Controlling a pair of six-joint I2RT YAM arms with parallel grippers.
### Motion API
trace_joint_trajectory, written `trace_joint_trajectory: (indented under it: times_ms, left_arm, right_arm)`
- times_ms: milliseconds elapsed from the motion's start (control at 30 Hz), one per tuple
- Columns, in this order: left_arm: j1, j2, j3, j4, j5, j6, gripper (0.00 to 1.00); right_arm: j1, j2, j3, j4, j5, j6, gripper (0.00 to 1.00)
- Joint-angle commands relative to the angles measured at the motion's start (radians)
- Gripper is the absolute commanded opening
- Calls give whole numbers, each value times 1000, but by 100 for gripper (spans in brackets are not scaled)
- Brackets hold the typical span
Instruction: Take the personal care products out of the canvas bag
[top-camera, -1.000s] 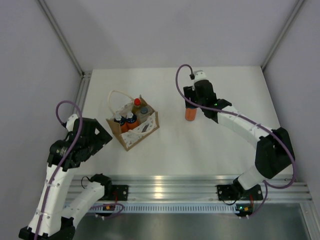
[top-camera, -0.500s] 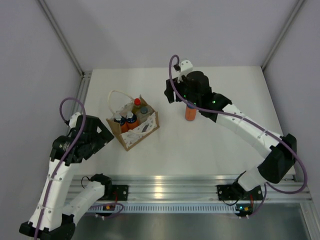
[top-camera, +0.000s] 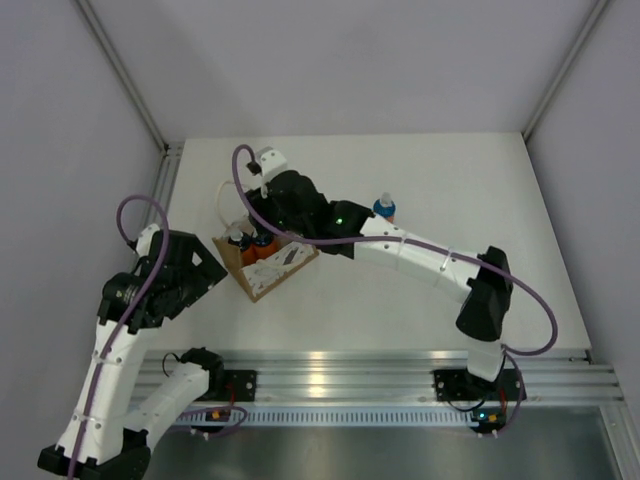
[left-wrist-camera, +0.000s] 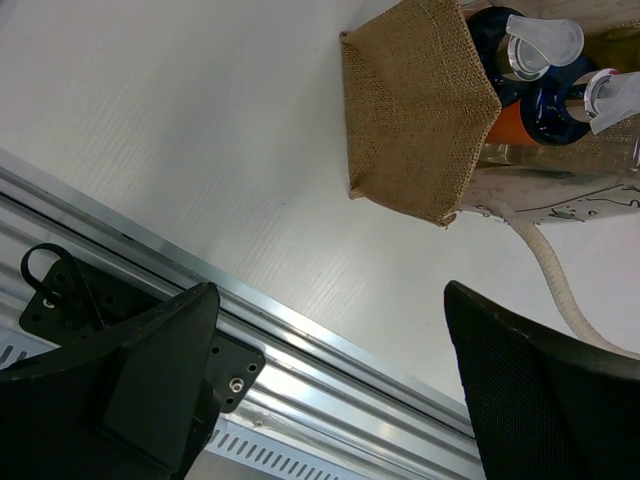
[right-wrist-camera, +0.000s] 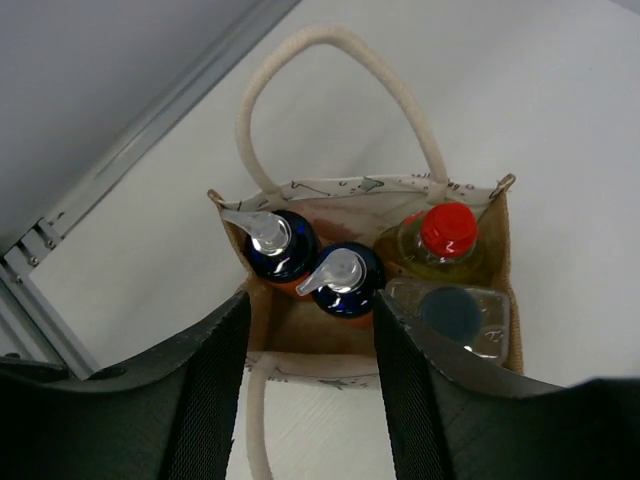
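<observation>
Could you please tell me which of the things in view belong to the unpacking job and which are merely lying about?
Part of the job:
canvas bag
two orange pump bottles inside it
yellow red-capped bottle inside it
pale dark-capped bottle inside it
orange blue-capped bottle, standing out on the table

Not part of it, fixtures only:
table
aluminium rail along its near edge

Top camera looks down from afar; both wrist cameras, closer, share the canvas bag (top-camera: 280, 265) (left-wrist-camera: 420, 110) (right-wrist-camera: 340, 192) with it.

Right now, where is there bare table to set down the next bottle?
Bare: the table right of the orange bottle, and the near strip along the rail. Crowded: canvas bag, right gripper above, left gripper beside.
</observation>
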Motion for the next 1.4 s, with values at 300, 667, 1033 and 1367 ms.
trace_joint_trajectory:
  times_ms: [300, 667, 1033, 1367]
  left_arm:
    - [-1, -39, 8, 4, -8, 5, 98]
    - [-1, -54, -15, 5, 0, 11, 98]
    - [-1, -57, -23, 4, -3, 9, 98]
    - [-1, -62, -30, 5, 0, 5, 98]
  right_arm:
    - [75, 249, 284, -237, 294, 164, 48]
    - [55, 344, 375, -250, 260, 119, 44]
    - [38, 366, 358, -254, 237, 121, 40]
    - [24, 370, 355, -253, 197, 85, 26]
